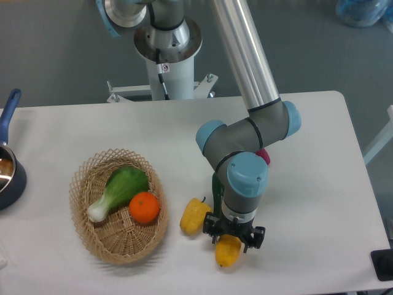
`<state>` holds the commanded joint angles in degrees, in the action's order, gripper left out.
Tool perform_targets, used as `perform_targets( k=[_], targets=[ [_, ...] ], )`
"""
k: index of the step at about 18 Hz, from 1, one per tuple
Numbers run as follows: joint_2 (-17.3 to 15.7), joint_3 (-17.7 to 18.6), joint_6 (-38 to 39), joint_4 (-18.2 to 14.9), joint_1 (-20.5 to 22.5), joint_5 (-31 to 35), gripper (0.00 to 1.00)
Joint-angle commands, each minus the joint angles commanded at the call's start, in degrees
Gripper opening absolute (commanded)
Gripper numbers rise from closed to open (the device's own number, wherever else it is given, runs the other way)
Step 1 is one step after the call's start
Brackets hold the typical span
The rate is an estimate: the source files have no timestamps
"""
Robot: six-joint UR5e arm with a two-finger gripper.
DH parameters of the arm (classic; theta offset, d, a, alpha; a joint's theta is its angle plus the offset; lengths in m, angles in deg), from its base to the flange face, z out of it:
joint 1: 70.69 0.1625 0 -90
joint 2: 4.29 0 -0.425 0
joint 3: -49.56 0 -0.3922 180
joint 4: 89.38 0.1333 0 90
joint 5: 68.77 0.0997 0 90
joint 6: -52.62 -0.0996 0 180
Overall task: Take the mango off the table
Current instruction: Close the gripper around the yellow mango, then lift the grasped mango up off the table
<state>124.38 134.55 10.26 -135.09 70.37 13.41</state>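
Mango point(227, 251): lay at the near edge of the white tabletop point(319, 203), its upper end hidden under the tool point(234, 236). Tool: stood directly over the mango, fingers spread to either side of it; whether they touched the fruit could not be told. Yellow bell pepper point(194, 215): just left of the mango. Cucumber point(217, 187): dark green, mostly hidden behind the arm's wrist. Wicker basket point(98, 236): farther left, holding a bok choy point(120, 190) and an orange point(144, 207). Pink object point(263, 157): partly visible behind the arm's elbow. Saucepan point(8, 166): blue-handled, at the far left edge.
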Motion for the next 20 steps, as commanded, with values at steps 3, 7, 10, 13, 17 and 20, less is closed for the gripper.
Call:
perform_targets(
  k=[3, 7, 10, 13, 17, 20],
  targets=[
    [0.1, -0.5, 0.1, -0.1, 0.0, 0.1, 0.44],
    [-0.1, -1.1, 0.0, 0.2, 0.1, -0.1, 0.32],
    [-0.7, -3.0, 0.3, 0.2, 0.1, -0.2, 0.32],
    [-3.9, -4.3, 0.4, 0.2, 0.1, -0.3, 0.32],
    [-8.3, -6.0, 2.0, 0.2, 0.2, -0.5, 0.32],
    [-12.5, -6.1, 2.5, 0.2, 1.1, -1.7, 0.32]
  ],
)
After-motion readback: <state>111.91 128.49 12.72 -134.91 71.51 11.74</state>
